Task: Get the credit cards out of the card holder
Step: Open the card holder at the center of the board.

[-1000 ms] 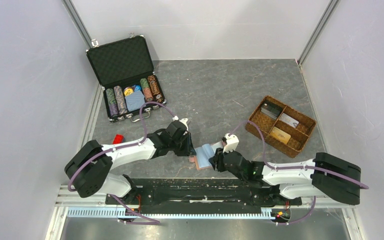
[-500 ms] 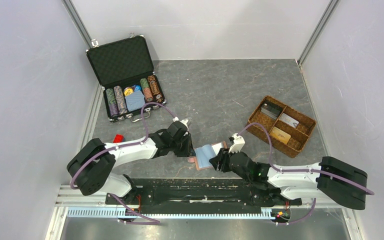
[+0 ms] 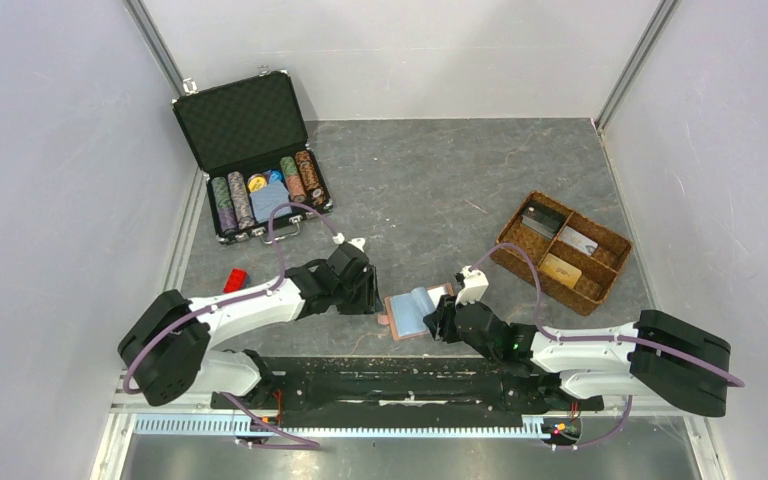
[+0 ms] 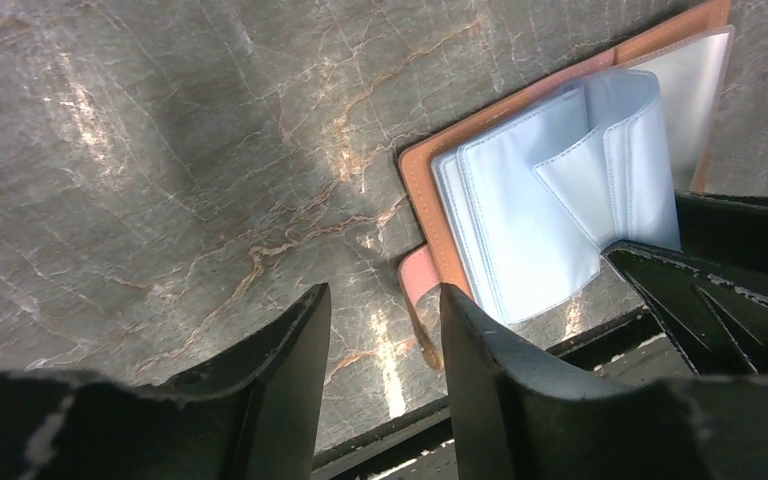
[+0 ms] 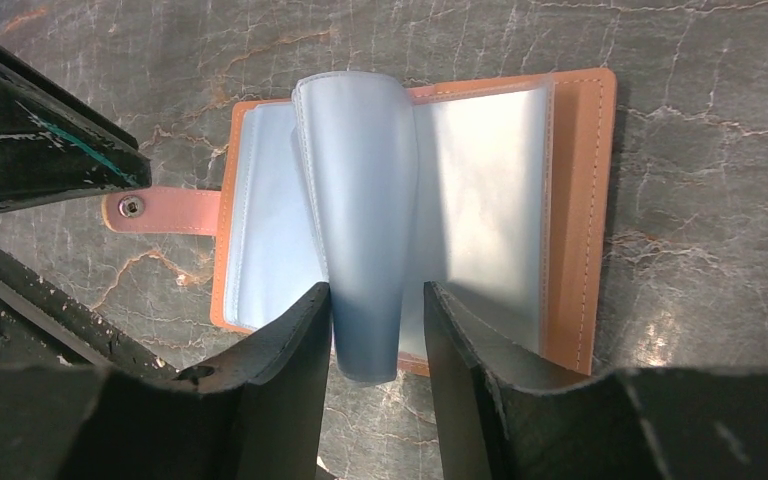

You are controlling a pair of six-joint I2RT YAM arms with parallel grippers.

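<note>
The card holder (image 3: 410,313) lies open on the table between the two grippers, tan leather with pale blue clear sleeves. My left gripper (image 4: 380,335) is open and empty, low over the table just left of the holder (image 4: 430,190); its snap tab (image 4: 418,285) lies by the right finger. My right gripper (image 5: 373,305) is open with its fingers either side of an upright bundle of sleeves (image 5: 360,200). No card shows in the sleeves. Three credit cards lie in the woven tray: dark grey (image 3: 540,218), white (image 3: 578,241) and tan (image 3: 560,270).
The brown woven divided tray (image 3: 605,285) stands at the right. An open black chip case (image 3: 250,160) with striped chips is at the back left. A small red block (image 3: 236,278) lies near the left arm. The table's front edge is just below the holder.
My left gripper has drawn back to the left, off the holder. The holder now shows more fully and lies flatter. My right gripper has shifted slightly over the sleeves.
</note>
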